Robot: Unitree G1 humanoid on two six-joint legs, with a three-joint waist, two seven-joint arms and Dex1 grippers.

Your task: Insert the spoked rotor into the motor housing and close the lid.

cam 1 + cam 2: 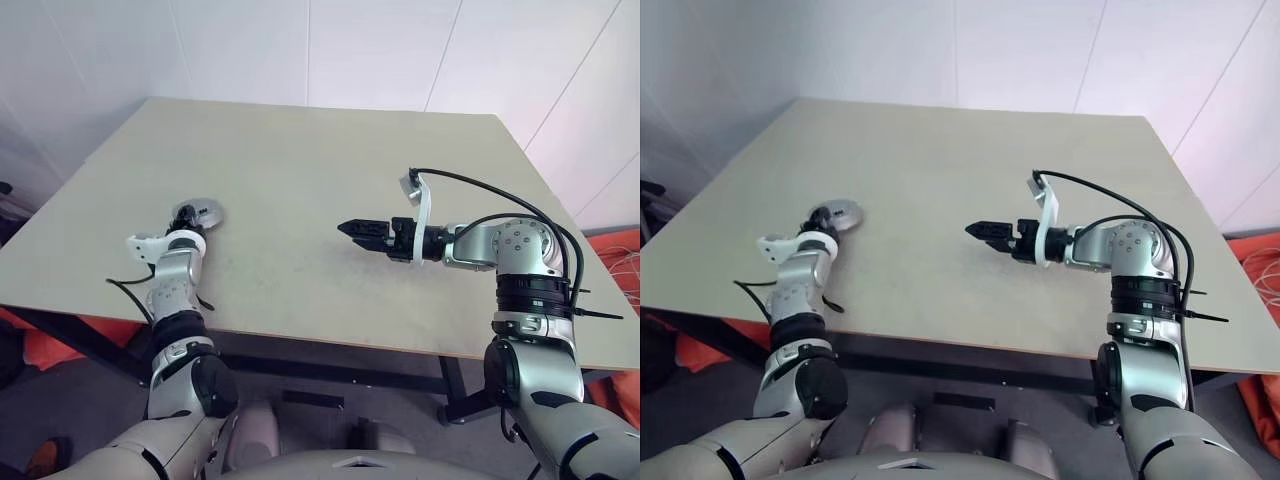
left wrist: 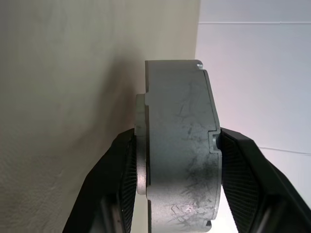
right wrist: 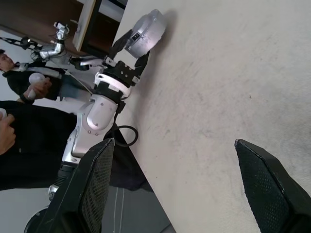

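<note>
Two grippers over tan table (image 1: 300, 180). Left gripper (image 2: 177, 160) clamps closed motor housing (image 2: 180, 145), fingers on opposite faces, lid (image 1: 203, 212) shut, near table's left edge. Right gripper (image 1: 352, 230) spread wide, empty, hovering mid-table, well apart.

You're facing a pale beige counter (image 1: 300, 180) on dark legs, white panelled walls (image 1: 380, 50) behind it from ten to two o'clock, and orange fabric (image 1: 615, 245) on the floor at three o'clock.
</note>
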